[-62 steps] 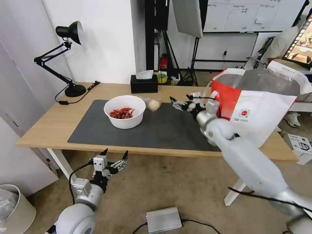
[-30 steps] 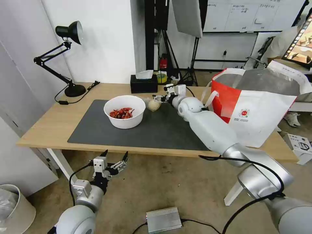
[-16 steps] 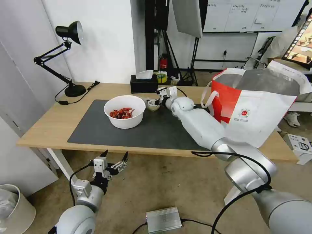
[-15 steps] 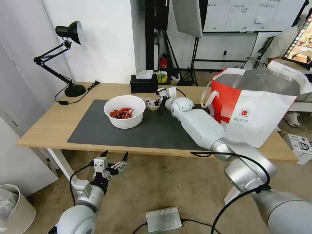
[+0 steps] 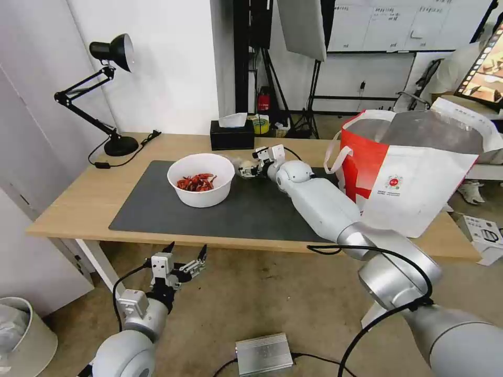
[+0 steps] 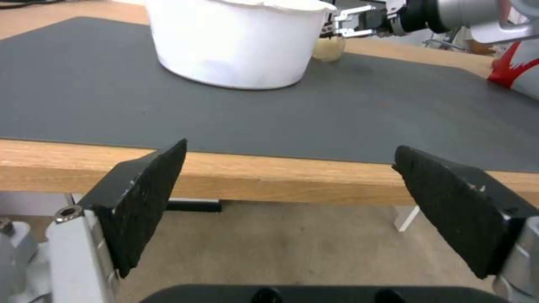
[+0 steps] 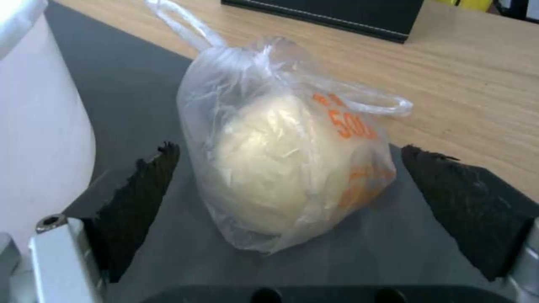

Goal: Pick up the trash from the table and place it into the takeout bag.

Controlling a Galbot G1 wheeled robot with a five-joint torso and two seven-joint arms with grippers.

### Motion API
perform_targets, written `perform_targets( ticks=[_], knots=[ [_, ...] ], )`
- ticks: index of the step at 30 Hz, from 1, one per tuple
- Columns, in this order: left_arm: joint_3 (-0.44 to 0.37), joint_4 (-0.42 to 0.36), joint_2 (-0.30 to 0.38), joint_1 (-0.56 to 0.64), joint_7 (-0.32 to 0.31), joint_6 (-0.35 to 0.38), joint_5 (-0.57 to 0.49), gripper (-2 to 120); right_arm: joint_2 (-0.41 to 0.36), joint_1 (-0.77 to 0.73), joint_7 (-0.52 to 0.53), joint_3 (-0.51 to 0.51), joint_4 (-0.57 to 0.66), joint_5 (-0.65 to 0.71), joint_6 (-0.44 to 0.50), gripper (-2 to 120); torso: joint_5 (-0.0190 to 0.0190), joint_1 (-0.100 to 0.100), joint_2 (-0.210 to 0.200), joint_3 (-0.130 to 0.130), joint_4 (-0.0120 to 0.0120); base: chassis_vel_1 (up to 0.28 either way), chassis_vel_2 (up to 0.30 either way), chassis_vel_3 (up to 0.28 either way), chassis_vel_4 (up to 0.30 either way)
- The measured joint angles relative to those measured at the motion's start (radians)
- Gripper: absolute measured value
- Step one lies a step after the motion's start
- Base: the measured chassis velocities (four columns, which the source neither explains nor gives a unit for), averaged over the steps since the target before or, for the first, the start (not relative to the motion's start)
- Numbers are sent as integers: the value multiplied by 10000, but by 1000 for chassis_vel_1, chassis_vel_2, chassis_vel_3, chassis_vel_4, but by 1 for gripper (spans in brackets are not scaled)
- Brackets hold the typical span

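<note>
Head view: right arm reaching across the table [image 5: 78, 193] to the bagged bun.
From the head camera, the right gripper [image 5: 250, 168] sits at the clear bag with a pale bun [image 5: 244, 168], just beside the white bowl [image 5: 200, 179] on the dark grey mat [image 5: 251, 209]; the takeout bag [image 5: 414, 178] stands well apart on the robot's right; the left gripper [image 5: 184, 256] hangs below the table edge. Left wrist view: its fingers [image 6: 143, 198] are spread wide, empty, facing the mat [image 6: 168, 105]. Right wrist view: black pads [image 7: 140, 198] stand apart on either side of the bun bag [image 7: 281, 168], not pressing it, the bag resting on the mat [image 7: 129, 84].
</note>
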Motion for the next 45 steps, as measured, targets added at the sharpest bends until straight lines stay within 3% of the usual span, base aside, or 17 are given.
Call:
perform_targets(
  ticks=[6, 10, 34, 45],
  knots=[
    [-16, -41, 0, 12, 0, -4, 0, 100, 88, -6, -20, 6, -141, -131, 18, 100, 0, 0, 0, 0, 0, 0, 0, 0, 0],
    [-42, -76, -8, 55, 0, -9, 0, 100, 138, -23, -28, 15, -245, -188, 30, 93, 0, 0, 0, 0, 0, 0, 0, 0, 0],
    [-100, -161, -79, 212, -14, -43, 81, 100, -112, -288, 118, 14, 90, -311, 87, 5, 0, 0, 0, 0, 1, 0, 0, 0, 0],
    [-65, -163, -46, 187, -25, -46, 78, 100, -735, -495, 579, -51, 1458, -42, 56, 1, 2, 0, 0, 0, 1, 0, 0, 0, 0]
  ],
)
